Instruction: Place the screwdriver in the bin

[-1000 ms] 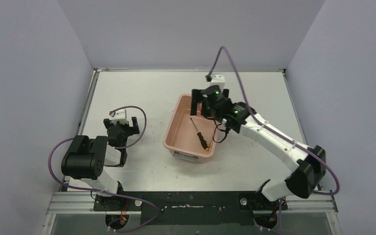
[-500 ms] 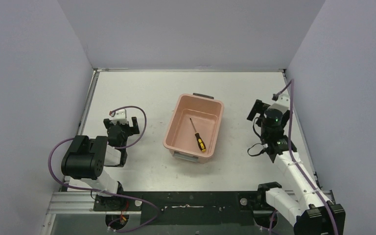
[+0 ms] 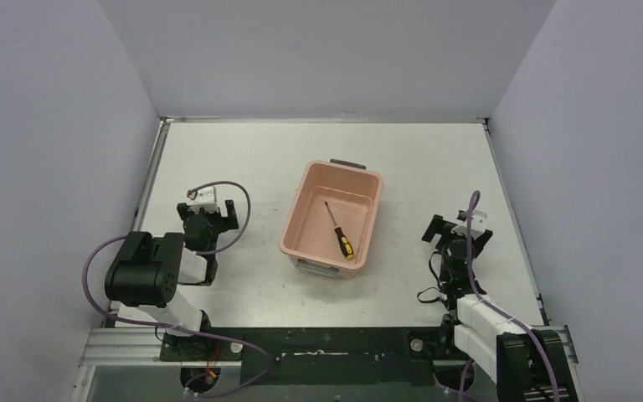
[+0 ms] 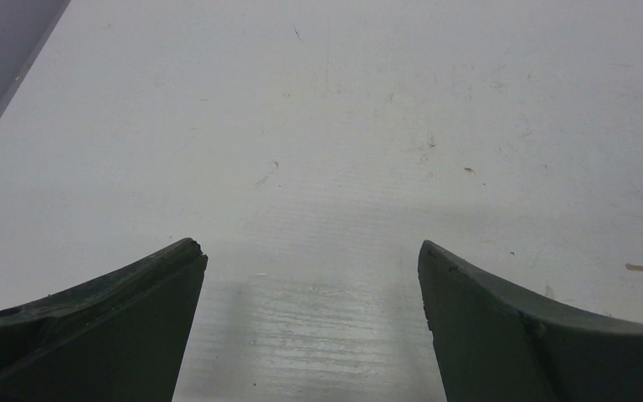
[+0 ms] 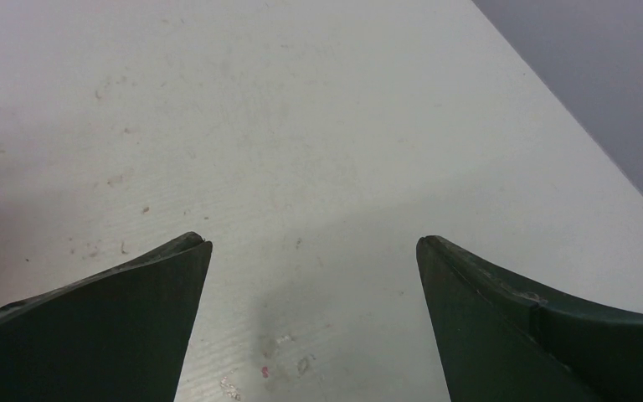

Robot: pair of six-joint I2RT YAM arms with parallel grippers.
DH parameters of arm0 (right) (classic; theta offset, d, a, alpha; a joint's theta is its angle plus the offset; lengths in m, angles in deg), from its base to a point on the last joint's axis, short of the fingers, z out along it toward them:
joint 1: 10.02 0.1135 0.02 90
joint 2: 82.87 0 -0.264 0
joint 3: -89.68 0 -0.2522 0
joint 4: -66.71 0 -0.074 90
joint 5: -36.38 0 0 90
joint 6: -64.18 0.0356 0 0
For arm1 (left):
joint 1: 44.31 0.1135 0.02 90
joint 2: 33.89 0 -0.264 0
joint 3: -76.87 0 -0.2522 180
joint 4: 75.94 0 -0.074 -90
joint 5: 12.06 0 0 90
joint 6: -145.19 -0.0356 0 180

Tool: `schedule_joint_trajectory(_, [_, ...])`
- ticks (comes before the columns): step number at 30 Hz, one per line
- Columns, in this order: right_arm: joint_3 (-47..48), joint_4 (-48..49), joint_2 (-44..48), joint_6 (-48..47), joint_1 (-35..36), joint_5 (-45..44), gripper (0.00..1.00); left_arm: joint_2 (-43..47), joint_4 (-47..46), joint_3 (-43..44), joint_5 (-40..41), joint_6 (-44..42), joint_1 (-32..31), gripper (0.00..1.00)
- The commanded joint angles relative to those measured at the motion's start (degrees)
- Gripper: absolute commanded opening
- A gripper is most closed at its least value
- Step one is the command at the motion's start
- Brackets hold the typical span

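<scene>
The screwdriver (image 3: 338, 231), with a black-and-yellow handle and a thin dark shaft, lies on the floor of the salmon-pink bin (image 3: 373, 219) in the middle of the table. My right gripper (image 3: 457, 229) is open and empty, low over the table to the right of the bin, with the arm folded back near its base. Its wrist view (image 5: 311, 244) shows only bare table between the two dark fingers. My left gripper (image 3: 208, 209) is open and empty, to the left of the bin. Its wrist view (image 4: 310, 249) also shows only bare table.
Grey walls close the table in at the back, left and right. The right wall's foot shows at the upper right of the right wrist view (image 5: 603, 84). Purple cables loop from both arms. The bin has a dark grey handle (image 3: 347, 162) at its far end.
My right arm has drawn back from over the bin to the right and then down toward its base, leaving the screwdriver lying in the bin. The left arm has not moved.
</scene>
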Motion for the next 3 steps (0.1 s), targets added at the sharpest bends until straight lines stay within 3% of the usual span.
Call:
schedule_joint_trajectory(1, [-1.1, 11.2, -0.4, -0.7, -0.2, 2.2, 1.0, 0.1, -2.1, 1.1, 0.3, -0.2, -0.2, 0.97])
schedule_joint_trajectory(3, [-0.9, 11.4, -0.8, -1.1, -0.2, 3.2, 1.0, 0.2, -2.2, 1.0, 0.3, -0.2, -0.2, 0.97])
